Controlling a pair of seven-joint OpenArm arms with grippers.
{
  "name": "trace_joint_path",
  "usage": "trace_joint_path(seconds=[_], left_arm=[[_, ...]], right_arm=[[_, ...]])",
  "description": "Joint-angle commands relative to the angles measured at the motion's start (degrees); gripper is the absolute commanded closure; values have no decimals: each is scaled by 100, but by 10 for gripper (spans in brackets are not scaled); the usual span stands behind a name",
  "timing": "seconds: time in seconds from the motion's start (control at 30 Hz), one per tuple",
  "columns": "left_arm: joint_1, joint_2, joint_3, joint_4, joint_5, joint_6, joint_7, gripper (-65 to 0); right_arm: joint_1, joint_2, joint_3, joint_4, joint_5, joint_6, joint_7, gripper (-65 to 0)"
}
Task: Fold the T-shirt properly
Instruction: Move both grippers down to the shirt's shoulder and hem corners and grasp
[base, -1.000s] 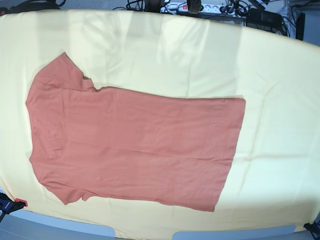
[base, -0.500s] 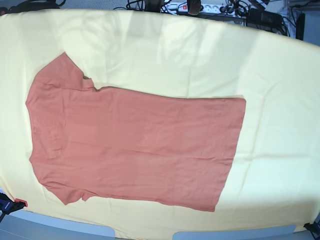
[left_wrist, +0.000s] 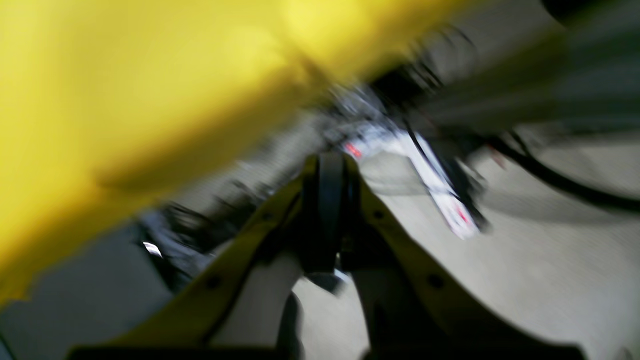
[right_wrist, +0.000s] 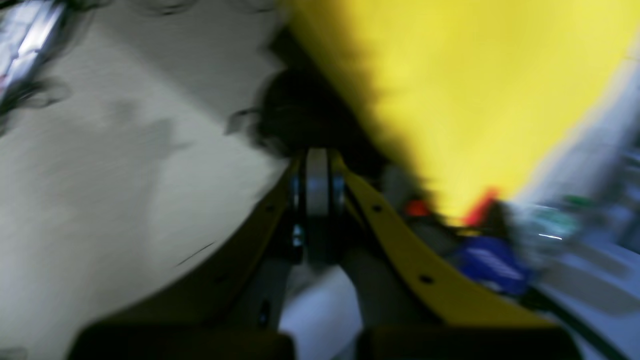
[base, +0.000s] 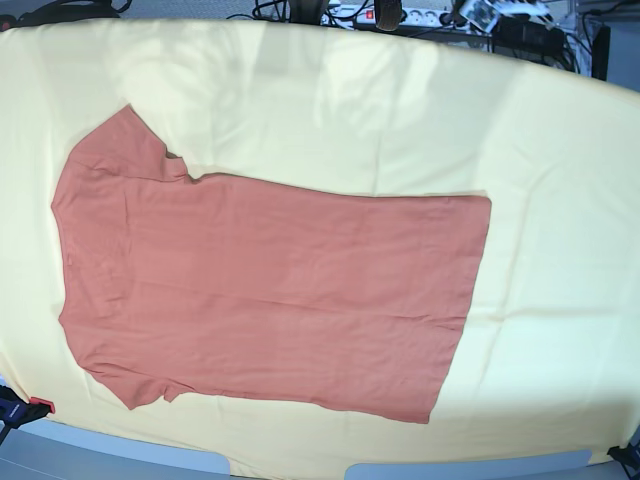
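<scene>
Rust-orange and plain, the T-shirt lay spread flat on the pale yellow cloth that covered the worktop, seen from the base view. Its shoulders and both short sleeves pointed toward that view's left, one sleeve up near the far side and the other down near the front edge, while the straight hem ran along its right end. The fabric looked soft and smooth, with only faint creases across the body, and no fold had been made in it. Nothing touched the garment.

Both wrist views were heavily blurred. The left gripper showed yellow fingers whose tips met around a dark pad, so its jaws stood together with nothing between them; beyond it lay the yellow cloth edge and a white power strip among cables. The right gripper looked the same, jaws together and empty, beside the cloth's edge above a grey floor.
</scene>
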Motion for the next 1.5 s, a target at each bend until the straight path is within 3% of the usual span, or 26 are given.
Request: trace_joint_path(seconds=[0.0,0.13,0.27,0.4,0.57,0.73,0.83,0.9,0.97,1.0,1.13,1.23,1.47], left_arm=[[63,-31,-151,216,-50,-15,-111,0],[-72,-101,-695,359,-85,-24,-343,0],[-660,-358,-990,359,-83,-136,-369,0],[-1451,-769,-1008,229,-87,-415,-579,0],[-2275,-1198,-999,-435,-66,-570,-1056,0],[-2970,-1770,-962,-1292,-66,-1735,-1738,-3],[-3427,-2138,-769,-1814,-63,-2164,-2164,-222],[-3810,-2389,-481,-2114,-59,-2256,-2203,-367],[-4242,-2597,-42,-2376,101,-2275,-2205,-436],[-4452,-2680,212,-2490,275,-2275,-2210,-438],[-5412,-2887,1379,-2938,791,-2129,-2273,-437],[-6161,-2900,2192,-3254,966,-1926,-2271,-437],[-7617,-2855,3797,-3770,1003,-1926,-2271,-437]], right_arm=[[-118,22,76,199,-284,-188,28,0],[-118,24,581,494,-946,-345,68,0],[221,24,1344,538,-693,-225,485,0],[970,118,1888,538,282,472,1095,0],[1956,297,1945,538,1261,1300,1488,0],[2566,293,1945,538,2232,2085,1563,0],[2618,291,1945,535,2481,2236,1648,0],[2618,291,1941,535,2599,2380,1709,0],[2618,291,1941,535,2715,2457,1762,0],[2616,289,1941,535,2771,2459,1775,-3],[2605,258,1941,535,2778,2361,1775,-130],[2605,258,1941,535,2776,2208,1768,-138],[2605,258,1941,535,2778,2210,1768,-140]])
